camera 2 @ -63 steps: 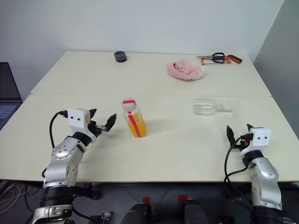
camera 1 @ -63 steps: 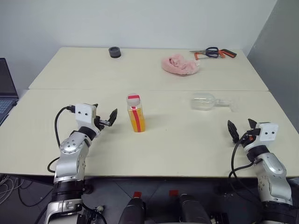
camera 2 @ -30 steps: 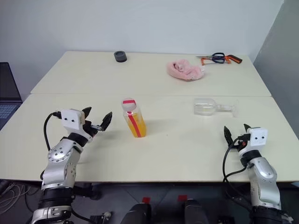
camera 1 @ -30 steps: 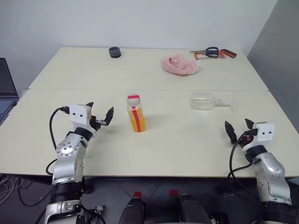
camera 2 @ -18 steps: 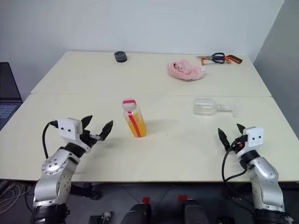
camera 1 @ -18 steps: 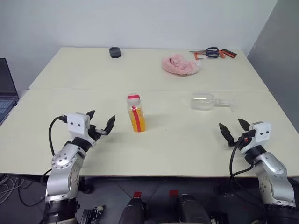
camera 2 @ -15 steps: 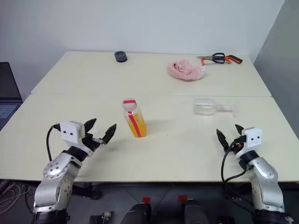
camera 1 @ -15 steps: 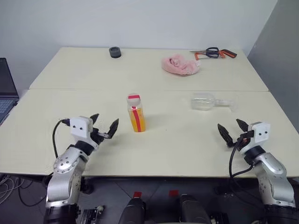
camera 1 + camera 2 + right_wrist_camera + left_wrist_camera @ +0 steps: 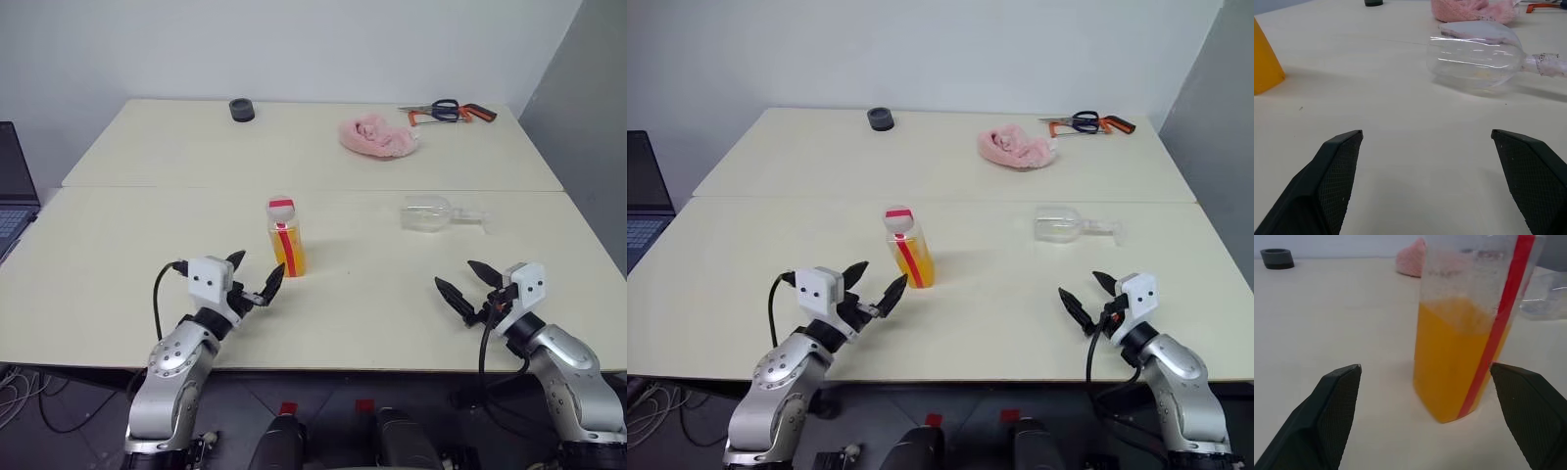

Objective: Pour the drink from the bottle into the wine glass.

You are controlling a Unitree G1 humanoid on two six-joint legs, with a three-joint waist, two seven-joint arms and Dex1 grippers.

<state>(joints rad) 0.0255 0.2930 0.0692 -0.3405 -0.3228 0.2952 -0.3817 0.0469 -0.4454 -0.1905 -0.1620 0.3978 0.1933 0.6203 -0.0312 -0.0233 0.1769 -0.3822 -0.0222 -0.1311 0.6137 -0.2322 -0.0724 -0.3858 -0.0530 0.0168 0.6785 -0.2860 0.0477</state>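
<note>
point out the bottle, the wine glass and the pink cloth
bottle [image 9: 286,250], left eye view, on its label's red stripe
wine glass [image 9: 427,213], left eye view, on its bowl, lying sideways
pink cloth [image 9: 1015,148], right eye view, on its middle

The bottle [image 9: 284,238] at centre frame is clear glossy plastic, faintly frosted above the translucent orange drink [image 9: 1457,374]. The wine glass [image 9: 1476,55], right of centre, is smooth shiny glass catching highlights. The table [image 9: 147,235] is matt cream laminate. At upper right lies fluffy pink cloth [image 9: 377,135]. The fingertips [image 9: 1334,171] are black with a fine mesh texture.
</note>
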